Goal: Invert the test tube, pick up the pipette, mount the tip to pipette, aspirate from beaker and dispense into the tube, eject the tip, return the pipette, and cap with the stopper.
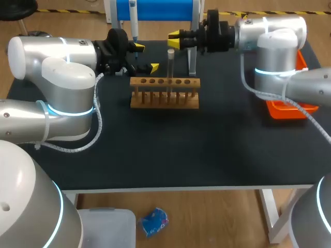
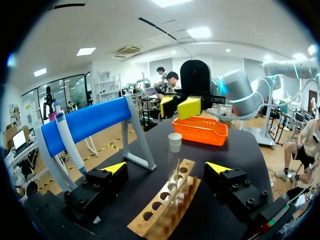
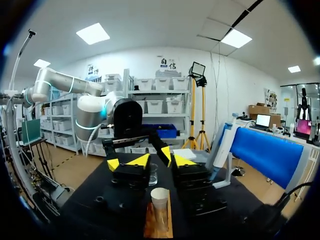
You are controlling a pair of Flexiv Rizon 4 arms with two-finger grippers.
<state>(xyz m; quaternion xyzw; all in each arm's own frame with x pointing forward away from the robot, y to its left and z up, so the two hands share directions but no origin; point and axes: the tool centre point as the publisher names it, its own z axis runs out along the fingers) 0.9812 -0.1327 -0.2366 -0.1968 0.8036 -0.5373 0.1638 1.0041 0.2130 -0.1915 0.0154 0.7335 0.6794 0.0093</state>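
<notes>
I see the left pincer (image 1: 145,57) and right pincer (image 1: 174,40) both apart, near the test tube (image 1: 170,67) standing upright in the wooden rack (image 1: 164,98).

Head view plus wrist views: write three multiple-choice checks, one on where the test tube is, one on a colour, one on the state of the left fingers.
1. Where is the test tube?
A. Upright in the wooden rack
B. Lying flat
C. Held in the air

2. What colour is the tray?
A. Green
B. Orange
C. White

3. How are the left fingers?
A. Shut on the test tube
B. Shut, empty
C. Open, holding nothing

Key: 1 A, the tube stands in a rack hole; 2 B, it shows bright orange in the head view; 3 C, the yellow tips stand wide apart and touch nothing.
</notes>
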